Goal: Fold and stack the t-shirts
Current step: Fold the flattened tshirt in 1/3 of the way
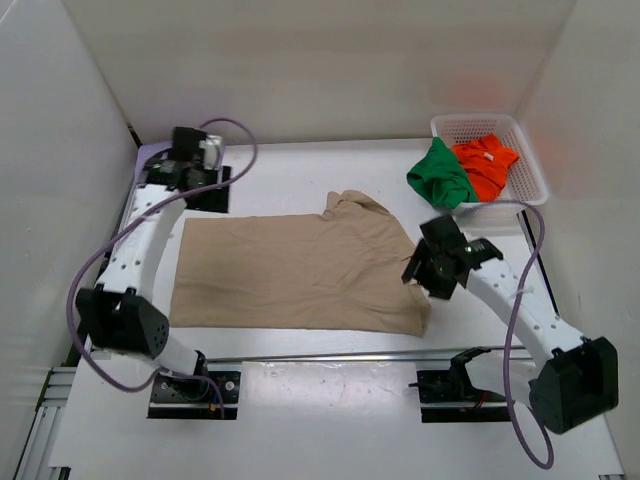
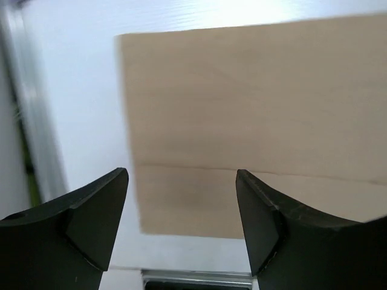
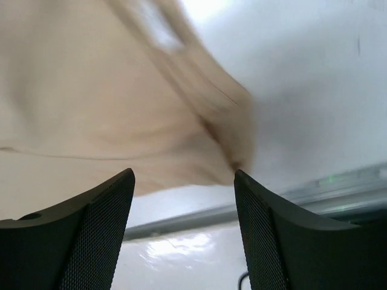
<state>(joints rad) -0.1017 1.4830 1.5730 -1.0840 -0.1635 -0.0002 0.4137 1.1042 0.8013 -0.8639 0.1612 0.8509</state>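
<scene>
tan t-shirt point(image 1: 300, 270) lies spread under our right gripper point(image 3: 183, 175), near our left gripper point(image 2: 181, 175); both gape wide, holding nothing.

Hand point(image 3: 183, 232) fingers parted, empty; blurred tan shirt point(image 3: 103, 103) rumpled on white table point(image 3: 320, 90).

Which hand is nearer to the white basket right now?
Right. The right hand is over the tan t-shirt, just short of the basket; the left hand is at the far left corner.
</scene>
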